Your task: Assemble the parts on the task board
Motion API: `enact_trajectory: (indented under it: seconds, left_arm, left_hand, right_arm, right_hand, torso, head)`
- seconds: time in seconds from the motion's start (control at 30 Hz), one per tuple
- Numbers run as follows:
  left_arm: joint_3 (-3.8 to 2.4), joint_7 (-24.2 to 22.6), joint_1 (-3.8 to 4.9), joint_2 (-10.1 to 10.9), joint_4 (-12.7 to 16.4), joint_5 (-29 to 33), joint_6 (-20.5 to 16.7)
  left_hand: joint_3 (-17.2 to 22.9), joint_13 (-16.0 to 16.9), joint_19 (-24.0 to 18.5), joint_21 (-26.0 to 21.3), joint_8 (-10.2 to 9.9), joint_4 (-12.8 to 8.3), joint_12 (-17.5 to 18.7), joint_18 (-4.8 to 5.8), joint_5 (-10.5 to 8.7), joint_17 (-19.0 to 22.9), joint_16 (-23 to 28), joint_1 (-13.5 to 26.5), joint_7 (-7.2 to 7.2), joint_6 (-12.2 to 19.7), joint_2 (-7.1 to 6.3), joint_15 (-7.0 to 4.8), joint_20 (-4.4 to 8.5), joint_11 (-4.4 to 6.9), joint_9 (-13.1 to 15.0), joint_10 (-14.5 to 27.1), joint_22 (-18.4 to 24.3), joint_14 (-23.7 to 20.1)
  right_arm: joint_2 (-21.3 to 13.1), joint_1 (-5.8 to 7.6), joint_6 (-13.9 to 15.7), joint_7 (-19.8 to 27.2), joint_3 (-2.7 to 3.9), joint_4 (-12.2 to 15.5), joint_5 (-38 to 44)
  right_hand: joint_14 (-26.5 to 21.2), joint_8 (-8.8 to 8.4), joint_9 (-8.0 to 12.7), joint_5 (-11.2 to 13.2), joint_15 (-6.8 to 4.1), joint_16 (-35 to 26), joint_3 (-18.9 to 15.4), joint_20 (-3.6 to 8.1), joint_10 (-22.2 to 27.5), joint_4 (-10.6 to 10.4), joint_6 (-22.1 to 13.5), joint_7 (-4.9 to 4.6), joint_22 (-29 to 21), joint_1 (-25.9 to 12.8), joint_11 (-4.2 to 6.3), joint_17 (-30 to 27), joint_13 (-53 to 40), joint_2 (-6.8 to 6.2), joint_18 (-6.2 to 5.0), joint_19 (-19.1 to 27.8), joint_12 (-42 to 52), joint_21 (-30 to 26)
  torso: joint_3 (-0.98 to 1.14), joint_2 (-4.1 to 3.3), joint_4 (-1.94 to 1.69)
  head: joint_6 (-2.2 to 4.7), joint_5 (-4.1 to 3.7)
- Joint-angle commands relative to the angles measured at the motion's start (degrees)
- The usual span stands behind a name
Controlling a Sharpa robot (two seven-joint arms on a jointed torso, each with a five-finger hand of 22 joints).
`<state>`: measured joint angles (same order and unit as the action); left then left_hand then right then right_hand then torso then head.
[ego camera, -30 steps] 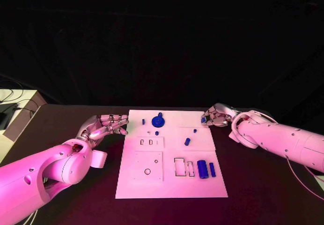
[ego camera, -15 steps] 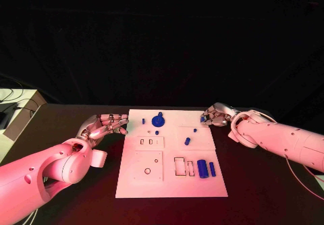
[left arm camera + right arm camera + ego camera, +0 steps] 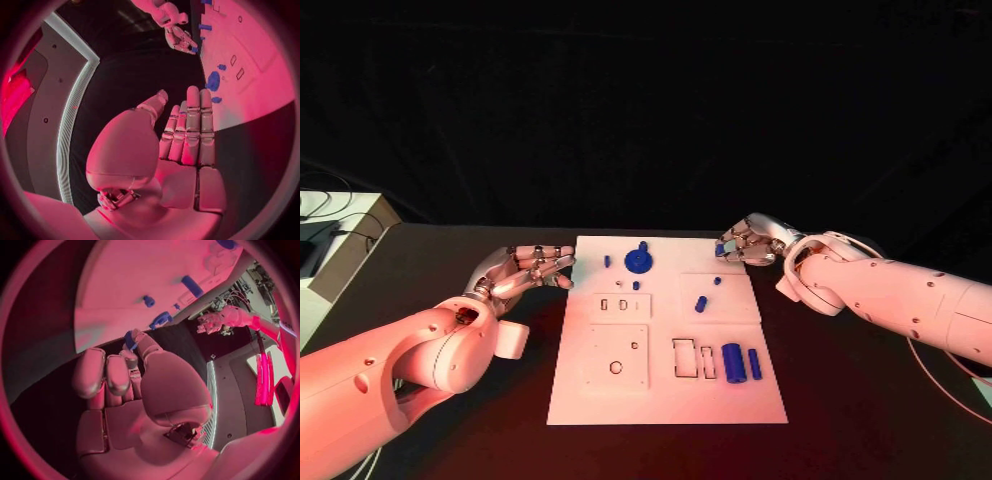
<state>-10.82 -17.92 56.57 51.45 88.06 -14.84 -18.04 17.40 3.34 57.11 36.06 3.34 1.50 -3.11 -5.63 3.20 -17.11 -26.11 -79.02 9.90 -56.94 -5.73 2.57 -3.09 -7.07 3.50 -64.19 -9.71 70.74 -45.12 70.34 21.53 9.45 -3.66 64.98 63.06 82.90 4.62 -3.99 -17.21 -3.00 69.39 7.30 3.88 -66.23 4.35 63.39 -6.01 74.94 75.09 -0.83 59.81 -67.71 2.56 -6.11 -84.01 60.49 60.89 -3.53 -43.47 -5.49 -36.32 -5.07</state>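
The white task board (image 3: 664,390) lies in the middle of the black table. On it I see a round blue part (image 3: 639,260), small blue pegs (image 3: 701,303) and two blue cylinders (image 3: 733,360). My right hand (image 3: 750,244) hovers at the board's far right corner and pinches a small blue part (image 3: 721,249) between thumb and finger; the right wrist view shows that part (image 3: 130,338) at the curled fingers (image 3: 112,374). My left hand (image 3: 531,267) hovers beside the board's left edge, fingers stretched out (image 3: 190,125), holding nothing.
Several cut-out slots (image 3: 684,357) and holes (image 3: 615,367) mark the near half of the board. A pale box (image 3: 322,245) stands at the table's far left edge. Black table surface (image 3: 848,410) surrounds the board.
My right hand has shifted a little left toward the board's far right corner, still pinching the small blue part. The left hand has stayed put.
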Motion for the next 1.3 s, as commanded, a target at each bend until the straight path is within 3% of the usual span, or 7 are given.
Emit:
enact_trajectory:
  seconds: [0.03,0.13,0.23,0.63,0.83,0.97,1.3]
  left_arm:
    - [-0.05,-0.4,-0.03,-0.1,0.1,-0.2,0.5]
    - [-0.05,-0.4,-0.03,-0.1,0.1,-0.2,0.6]
    - [-0.05,-0.4,-0.03,-0.2,0.1,-0.2,0.6]
    - [-0.04,-0.2,-0.03,-0.1,0.4,-0.2,0.7]
    - [-0.04,-0.2,-0.03,-0.1,0.6,-0.2,0.8]
    - [-0.04,-0.1,-0.03,-0.1,0.6,-0.2,0.8]
    - [-0.04,-0.1,-0.04,-0.1,0.5,-0.2,0.9]
  left_hand:
    - [-0.1,0.0,-0.3,0.2,0.1,-0.3,-0.3,-0.60,-0.12,0.1,0.1,0.0,0.11,0.3,-0.33,-0.15,-0.01,0.03,0.0,0.2,0.1,-0.2]
    - [-0.1,0.0,-0.3,0.2,0.1,-0.3,-0.3,-0.60,-0.12,0.1,0.1,0.0,0.11,0.3,-0.33,-0.15,-0.01,0.03,0.0,0.2,0.1,-0.2]
    - [-0.1,0.0,-0.3,0.2,0.1,-0.3,-0.3,-0.60,-0.12,0.1,0.1,0.0,0.11,0.3,-0.33,-0.15,-0.01,0.03,0.0,0.2,0.1,-0.2]
    - [-0.1,0.0,-0.3,0.2,0.1,-0.3,-0.3,-0.60,-0.12,0.1,0.1,0.0,0.11,0.3,-0.33,-0.15,-0.01,0.03,0.0,0.2,0.1,-0.2]
    - [-0.1,0.0,-0.3,0.2,0.1,-0.3,-0.3,-0.60,-0.12,0.1,0.1,0.0,0.11,0.3,-0.33,-0.15,-0.01,0.03,0.0,0.2,0.1,-0.2]
    - [-0.2,0.0,-0.3,0.3,0.1,-0.4,-0.2,-0.60,-0.12,0.1,0.2,-0.1,0.17,0.7,-0.38,-0.14,-0.02,-0.01,0.0,0.3,0.2,-0.2]
    - [-0.2,0.0,-0.3,0.3,0.1,-0.4,-0.2,-0.60,-0.12,0.1,0.2,-0.1,0.17,0.7,-0.38,-0.14,-0.02,-0.01,0.0,0.3,0.2,-0.2]
  right_arm:
    - [0.0,0.50,0.6,-2.7,0.01,3.0,0.2]
    - [0.2,0.80,0.4,-4.2,0.00,6.4,1.3]
    - [1.0,0.82,0.7,-6.6,-0.11,9.6,3.1]
    - [4.9,-0.43,2.1,-18.0,-0.93,17.2,13.5]
    - [5.9,-1.51,3.1,-21.0,-1.05,19.3,17.8]
    - [6.5,-2.21,3.4,-22.3,-1.17,20.3,20.4]
    - [7.2,-3.14,4.2,-24.1,-1.33,20.9,24.1]
  right_hand:
    - [0.1,0.22,0.0,0.2,-0.41,-0.3,-0.3,0.23,-0.4,0.2,1.4,-0.03,8.1,-0.1,0.25,0.0,-0.1,-0.17,0.85,-2.7,0.2,0.1]
    - [0.1,0.15,0.0,0.3,-0.41,-0.3,-0.3,0.24,-0.4,0.2,1.4,-0.04,8.1,-0.1,0.24,0.0,-0.1,-0.18,0.83,-2.7,0.2,-0.1]
    - [0.1,0.15,0.0,0.4,-0.42,-0.4,-0.4,0.24,-0.4,0.1,1.5,-0.01,8.1,-0.1,0.25,-0.1,-0.1,-0.17,0.82,-2.7,0.2,-0.2]
    - [0.1,0.25,0.0,0.4,-0.48,-0.7,-0.4,0.30,-0.5,0.3,1.8,0.07,8.0,-0.1,0.33,-0.4,-0.2,-0.30,0.78,-2.7,0.1,-0.5]
    - [0.1,0.22,0.0,0.3,-0.49,-1.0,-0.3,0.32,-0.6,0.4,1.9,0.01,7.9,-0.2,0.32,-0.9,0.0,-0.46,0.75,-2.7,-0.1,-0.9]
    - [0.1,0.18,0.0,0.4,-0.48,-1.0,-0.4,0.33,-0.6,0.5,1.8,-0.03,7.9,-0.3,0.30,-0.9,0.0,-0.62,0.74,-2.7,-0.1,-1.0]
    - [0.1,0.15,0.0,0.3,-0.49,-1.1,-0.4,0.34,-0.7,0.5,1.9,-0.04,7.9,-0.3,0.31,-0.9,0.0,-0.80,0.75,-2.8,-0.1,-1.0]
  torso:
    - [-0.03,0.01,0.01]
    - [-0.09,0.02,-0.10]
    - [-0.08,-0.03,-0.09]
    - [-0.17,-0.12,-0.17]
    - [-0.20,-0.13,-0.14]
    - [-0.08,-0.18,-0.09]
    - [-0.08,-0.11,-0.22]
  head:
    - [0.08,0.10]
    - [0.13,-0.03]
    - [0.07,0.32]
    - [-0.54,1.07]
    - [-1.10,1.14]
    - [-1.18,1.28]
    - [-1.67,1.42]
